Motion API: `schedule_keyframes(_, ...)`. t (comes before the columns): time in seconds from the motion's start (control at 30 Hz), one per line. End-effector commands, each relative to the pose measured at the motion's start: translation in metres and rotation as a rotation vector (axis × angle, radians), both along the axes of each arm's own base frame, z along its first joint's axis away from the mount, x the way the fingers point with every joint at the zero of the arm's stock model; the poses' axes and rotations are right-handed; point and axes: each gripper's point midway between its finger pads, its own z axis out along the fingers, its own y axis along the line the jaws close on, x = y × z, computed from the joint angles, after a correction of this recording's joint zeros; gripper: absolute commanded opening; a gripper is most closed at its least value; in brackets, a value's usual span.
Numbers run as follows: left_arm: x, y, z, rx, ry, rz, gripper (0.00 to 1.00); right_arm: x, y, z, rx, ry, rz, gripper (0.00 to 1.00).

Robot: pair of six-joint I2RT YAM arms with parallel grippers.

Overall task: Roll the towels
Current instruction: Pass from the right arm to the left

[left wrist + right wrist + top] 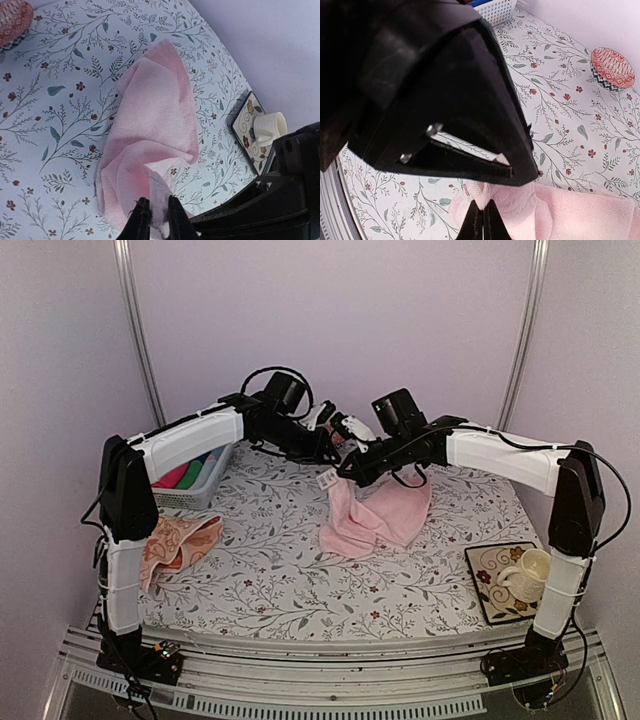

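The light pink towel (375,520) hangs bunched over the middle of the table, lifted by one edge with its lower part resting on the cloth. My left gripper (335,445) is shut on a corner of it; in the left wrist view the fold sits pinched between the fingers (159,215). Right beside it, my right gripper (352,468) is shut on the same towel (580,215), with a peak of cloth nipped at its tips (483,220). The peach patterned towel (178,545) lies crumpled at the table's left edge, away from both grippers.
A white basket (195,480) of bright rolled cloths stands at the back left. A patterned tray (490,590) carrying a cream mug (525,570) sits at the front right. A red patterned bowl (612,67) is near the back. The left arm's black body (420,90) fills much of the right wrist view.
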Motion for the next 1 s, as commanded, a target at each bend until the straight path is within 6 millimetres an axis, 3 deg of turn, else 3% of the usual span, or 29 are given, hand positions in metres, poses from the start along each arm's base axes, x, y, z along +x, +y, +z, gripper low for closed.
schedule_keyframes(0.0,-0.006,0.001,0.015,-0.001,-0.027,-0.009,0.03,0.007,0.004,0.006,-0.008,-0.031,-0.006,0.02)
schedule_keyframes(0.1,-0.003,0.002,0.017,-0.002,-0.034,0.002,0.0,0.008,0.004,0.006,-0.012,-0.036,-0.006,0.03)
schedule_keyframes(0.17,0.001,0.005,0.019,-0.006,-0.037,0.012,0.0,0.007,0.006,0.006,-0.007,-0.034,0.005,0.15)
schedule_keyframes(0.27,0.008,0.009,0.028,-0.028,-0.061,0.017,0.0,-0.002,0.011,0.011,0.02,-0.022,0.054,0.69)
schedule_keyframes(0.3,0.011,0.012,0.032,-0.034,-0.077,0.017,0.0,-0.005,0.01,0.015,0.028,-0.024,0.066,0.83)
schedule_keyframes(0.37,0.017,0.023,0.044,-0.051,-0.129,0.01,0.0,-0.011,0.004,0.021,0.044,-0.033,0.092,0.99)
schedule_keyframes(0.5,0.02,0.046,0.063,-0.12,-0.217,-0.051,0.0,-0.006,-0.029,0.04,0.122,-0.034,0.096,0.99)
schedule_keyframes(0.57,0.009,0.057,0.085,-0.164,-0.289,-0.104,0.0,0.002,-0.047,0.041,0.113,-0.055,0.058,0.99)
schedule_keyframes(0.67,-0.009,0.067,0.089,-0.203,-0.342,-0.199,0.0,0.009,-0.065,0.033,0.053,-0.11,0.046,0.99)
schedule_keyframes(0.8,-0.025,0.073,0.089,-0.244,-0.375,-0.278,0.0,0.001,-0.063,0.019,0.013,-0.189,0.161,0.99)
schedule_keyframes(0.97,-0.039,0.067,0.087,-0.284,-0.359,-0.363,0.0,-0.006,-0.035,0.033,0.127,-0.201,0.32,0.92)
